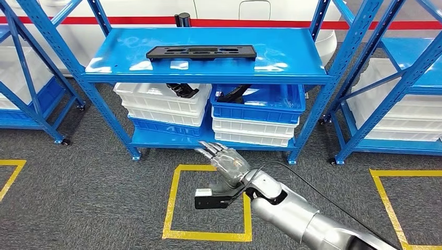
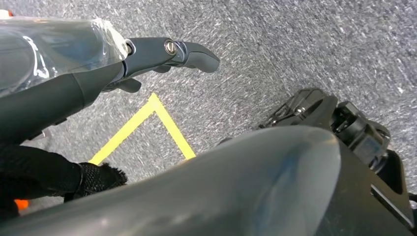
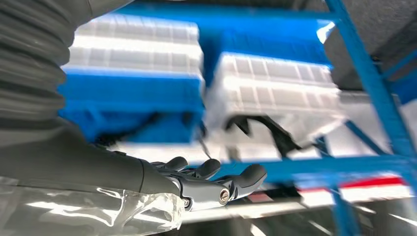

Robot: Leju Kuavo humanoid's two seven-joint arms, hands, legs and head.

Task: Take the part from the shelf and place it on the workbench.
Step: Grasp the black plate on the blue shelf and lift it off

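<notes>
Part (image 1: 201, 52): long flat black piece, lying along the middle of the top shelf (image 1: 292, 62), near mid-width, untouched.
Progress: judged barely begun; nothing picked up, reach, grasp and carry to the workbench all left; no workbench in sight.
Right hand (image 1: 225, 161): raised in front of the shelf's lower level, well below the part, fingers (image 3: 246, 178) stretched forward and apart, grasping nothing.
Right arm (image 1: 292, 211): entering from the lower right corner, angled up and left toward the shelf.
Left hand (image 2: 162, 54): hanging over the floor, fingers pointing out with nothing seen in them; the hand is open.
Bins: white (image 1: 161, 101) and blue (image 1: 258, 101) stacks under the top shelf, dark parts inside.
Floor: grey carpet, yellow tape square (image 1: 172, 203) in front of the shelf.
</notes>
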